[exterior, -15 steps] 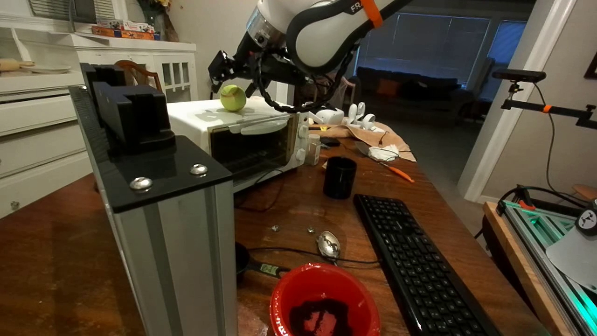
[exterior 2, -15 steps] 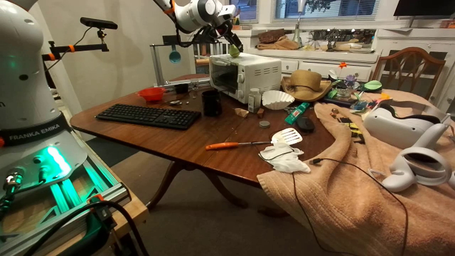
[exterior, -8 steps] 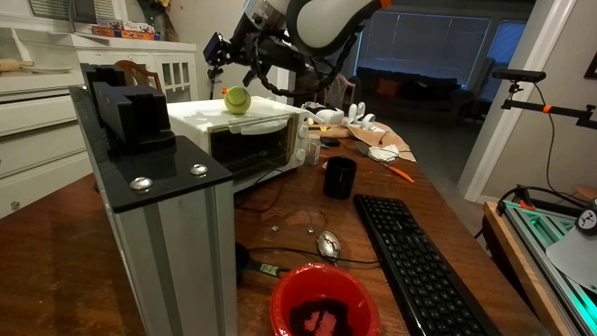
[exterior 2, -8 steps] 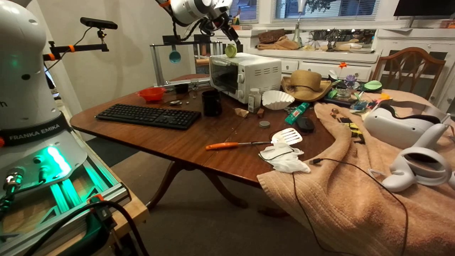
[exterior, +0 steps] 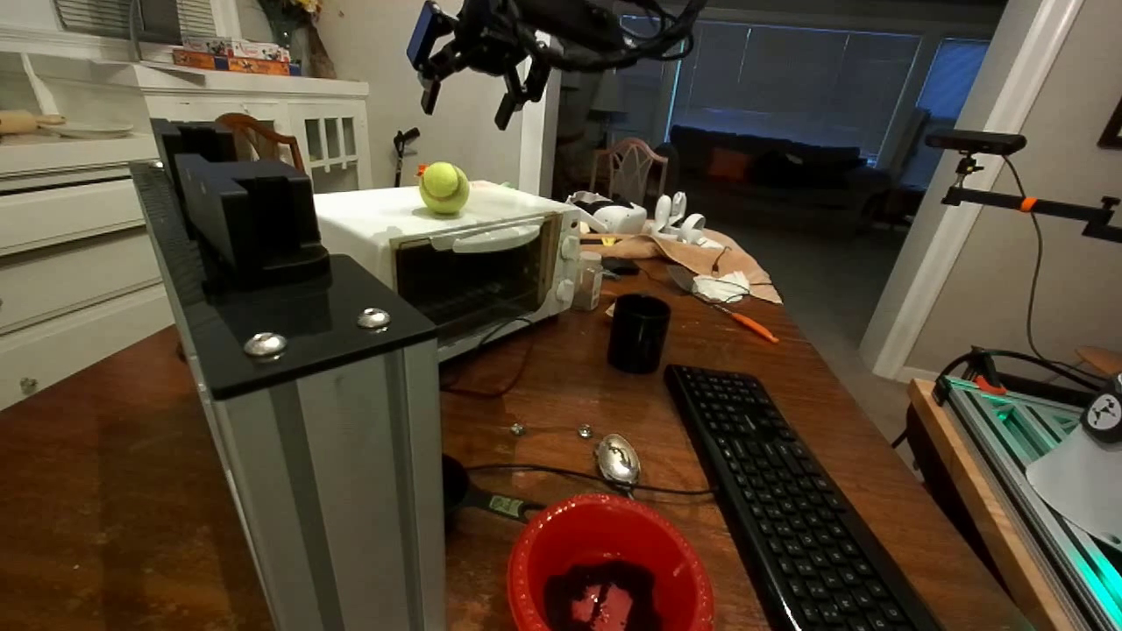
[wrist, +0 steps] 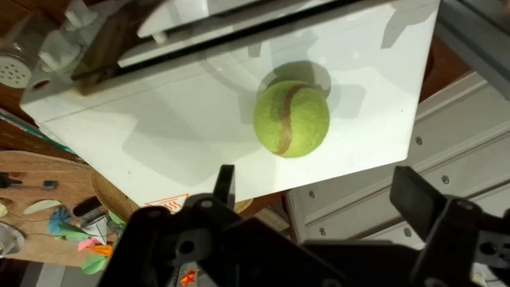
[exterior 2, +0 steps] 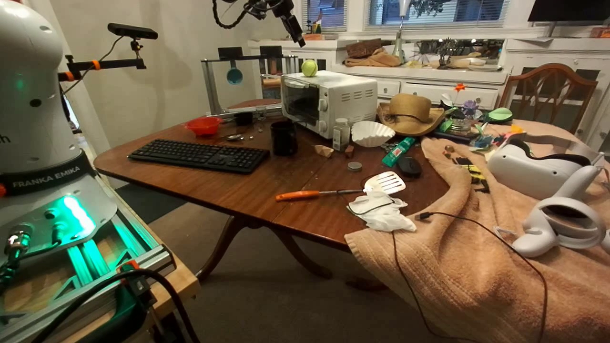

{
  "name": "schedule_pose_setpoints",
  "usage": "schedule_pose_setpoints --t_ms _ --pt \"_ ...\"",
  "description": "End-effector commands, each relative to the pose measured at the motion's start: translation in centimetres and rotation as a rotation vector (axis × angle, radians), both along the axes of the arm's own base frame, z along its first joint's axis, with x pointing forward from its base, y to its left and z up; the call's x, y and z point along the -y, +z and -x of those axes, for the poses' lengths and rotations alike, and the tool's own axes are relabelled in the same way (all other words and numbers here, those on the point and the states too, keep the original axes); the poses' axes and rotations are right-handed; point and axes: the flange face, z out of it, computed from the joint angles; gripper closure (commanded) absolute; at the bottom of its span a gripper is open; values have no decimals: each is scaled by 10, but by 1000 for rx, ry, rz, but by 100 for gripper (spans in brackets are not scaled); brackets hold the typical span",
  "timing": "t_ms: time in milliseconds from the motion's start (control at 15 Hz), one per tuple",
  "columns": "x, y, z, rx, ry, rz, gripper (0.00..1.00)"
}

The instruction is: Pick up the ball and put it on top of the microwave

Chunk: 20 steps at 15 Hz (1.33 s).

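The tennis ball point(exterior: 444, 188) sat on top of the white toaster oven point(exterior 2: 350, 102), my Robotiq gripper point(exterior: 466, 109) hung above it with jaws spread and nothing between them; I reckoned a bump from dipping too low could set it rolling off

Fuzzy ball point(wrist: 291, 119), smooth microwave point(exterior 2: 345, 112), glossy wooden table point(exterior 2: 286, 176)

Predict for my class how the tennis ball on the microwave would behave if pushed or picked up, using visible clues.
Pushed, the tennis ball would likely roll: it is round and rests on the flat top of the microwave. Its felt-like surface suggests it probably wouldn't be slippery. Its curved seam suggests an ordinary tennis ball, so probably light.
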Motion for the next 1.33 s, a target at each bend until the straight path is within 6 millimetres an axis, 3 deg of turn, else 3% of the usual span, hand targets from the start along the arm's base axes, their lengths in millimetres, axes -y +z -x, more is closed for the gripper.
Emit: schedule_pose_setpoints --t_ms 0,333,600,667,1267 --pt "-4 18 31 -88 -13 -19 0" --pt "-7 33 55 -161 -5 -35 0" --pt "-12 32 72 -135 90 -33 0" --pt "-14 35 55 -145 47 -34 0" --pt "-14 36 57 -143 52 -36 0"
